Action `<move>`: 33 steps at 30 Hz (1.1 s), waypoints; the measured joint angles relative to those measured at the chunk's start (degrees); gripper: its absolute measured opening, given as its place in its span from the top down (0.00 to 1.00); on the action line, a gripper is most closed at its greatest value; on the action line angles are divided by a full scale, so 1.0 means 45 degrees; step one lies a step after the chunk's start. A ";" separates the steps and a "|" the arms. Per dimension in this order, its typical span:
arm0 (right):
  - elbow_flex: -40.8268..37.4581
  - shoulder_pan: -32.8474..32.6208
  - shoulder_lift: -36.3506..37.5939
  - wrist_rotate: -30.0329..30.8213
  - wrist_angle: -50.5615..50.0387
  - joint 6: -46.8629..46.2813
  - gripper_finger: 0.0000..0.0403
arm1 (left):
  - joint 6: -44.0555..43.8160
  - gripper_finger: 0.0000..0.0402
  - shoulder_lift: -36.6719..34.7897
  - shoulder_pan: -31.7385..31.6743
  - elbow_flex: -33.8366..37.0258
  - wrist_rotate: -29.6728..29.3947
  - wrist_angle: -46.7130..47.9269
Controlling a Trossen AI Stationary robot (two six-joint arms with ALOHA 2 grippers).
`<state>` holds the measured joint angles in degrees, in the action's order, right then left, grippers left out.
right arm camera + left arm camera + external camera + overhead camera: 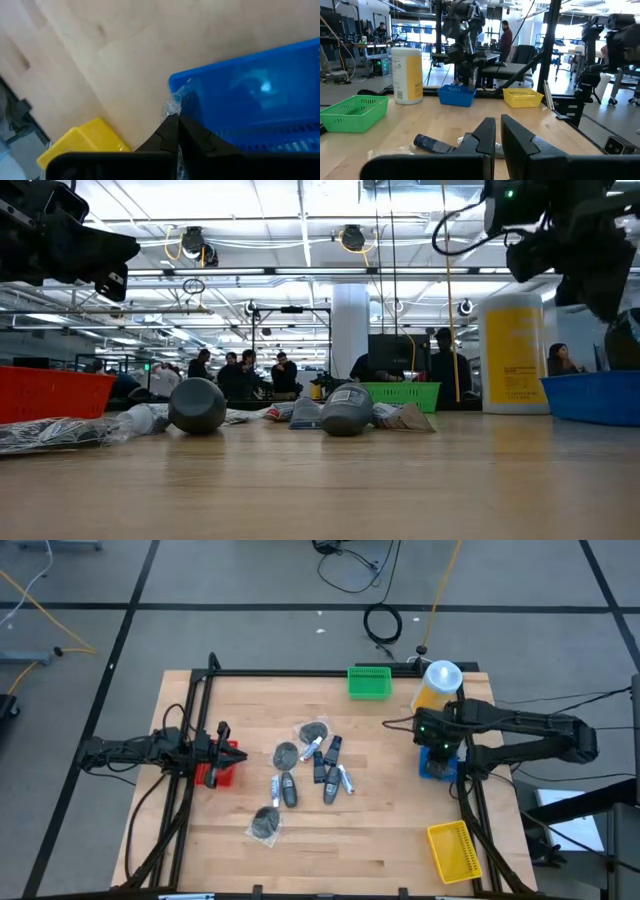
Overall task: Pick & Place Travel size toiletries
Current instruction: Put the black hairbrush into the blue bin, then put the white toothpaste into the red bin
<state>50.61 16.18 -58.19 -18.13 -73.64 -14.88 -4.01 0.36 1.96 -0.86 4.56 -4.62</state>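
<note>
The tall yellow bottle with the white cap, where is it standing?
In the high view the yellow bottle stands near the table's far right corner, right of the green basket and just behind the blue basket.

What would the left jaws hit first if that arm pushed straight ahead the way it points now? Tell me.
Probably the dark tube lying just ahead of the left gripper in the pile of toiletries. Farther along that line stand the blue basket and the right arm, though depth is hard to judge.

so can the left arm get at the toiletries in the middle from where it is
Probably yes. The left tool sits shut over the red basket, and bare table lies between it and the pile of toiletries. The right tool, over the blue basket, is well clear.
</note>
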 joint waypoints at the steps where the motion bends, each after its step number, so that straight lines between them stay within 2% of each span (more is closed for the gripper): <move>1: -0.0120 0.0284 0.0000 -0.0003 0.0123 0.0211 1.00 | 0.0000 0.92 0.0000 0.0000 0.0000 0.0000 0.0001; 9: -0.1217 0.1692 0.0005 0.0019 0.0637 0.1365 0.98 | -0.0185 0.92 0.0000 -0.0005 0.0000 0.0005 0.0003; 15: -0.1335 0.2332 0.0037 0.0146 0.0960 0.1904 0.85 | -0.0262 0.92 0.0000 -0.0005 0.0000 0.0005 0.0008; 21: -0.1329 0.2580 0.0190 0.3502 0.0700 0.1842 0.68 | -0.0267 0.92 0.0000 -0.0005 0.0000 0.0005 0.0009; 25: -0.1103 0.2548 0.0219 0.4429 0.0582 0.1589 0.60 | -0.0265 0.92 0.0000 -0.0010 0.0000 0.0005 0.0013; 28: -0.0823 0.2446 0.0214 0.4800 0.0594 0.1599 0.58 | -0.0267 0.92 0.0000 -0.0010 0.0000 0.0005 0.0013; 33: -0.0070 0.1702 0.0224 0.7142 0.1151 0.1375 0.60 | -0.0263 0.92 0.0000 -0.0010 0.0000 0.0005 0.0004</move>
<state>50.29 23.84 -57.19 14.01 -68.46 -8.69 -5.19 0.36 1.91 -0.86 4.58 -4.60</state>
